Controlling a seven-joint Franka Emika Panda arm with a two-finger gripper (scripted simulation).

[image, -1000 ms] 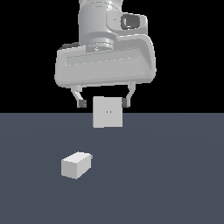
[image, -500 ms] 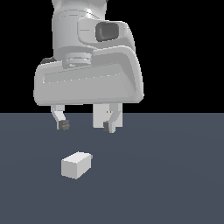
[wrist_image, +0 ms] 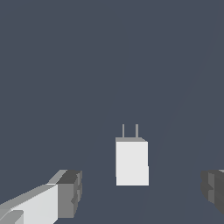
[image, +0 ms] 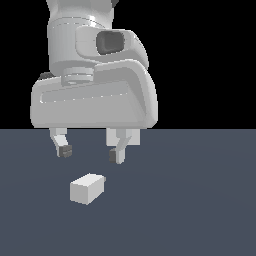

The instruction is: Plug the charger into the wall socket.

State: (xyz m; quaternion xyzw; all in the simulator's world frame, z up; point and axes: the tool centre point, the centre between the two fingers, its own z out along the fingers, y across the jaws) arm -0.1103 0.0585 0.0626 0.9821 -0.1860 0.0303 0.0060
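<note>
The charger [image: 87,188] is a small white block lying on the dark grey floor [image: 200,200]. In the wrist view the charger [wrist_image: 131,162] shows two thin prongs [wrist_image: 130,130] at one end. My gripper [image: 90,153] hangs open and empty just above and behind the charger, with one finger on either side of it. In the wrist view the gripper [wrist_image: 142,191] has its fingertips [wrist_image: 70,192] spread wide, and the charger lies between them, nearer one side. The wall socket is half hidden behind my hand; its lower half shows on both sides of one finger.
The dark grey floor ends at a black background behind the arm. Nothing else stands on it.
My gripper has come down and nearer to the charger, growing large in the exterior view and partly covering the wall socket. The charger has not moved.
</note>
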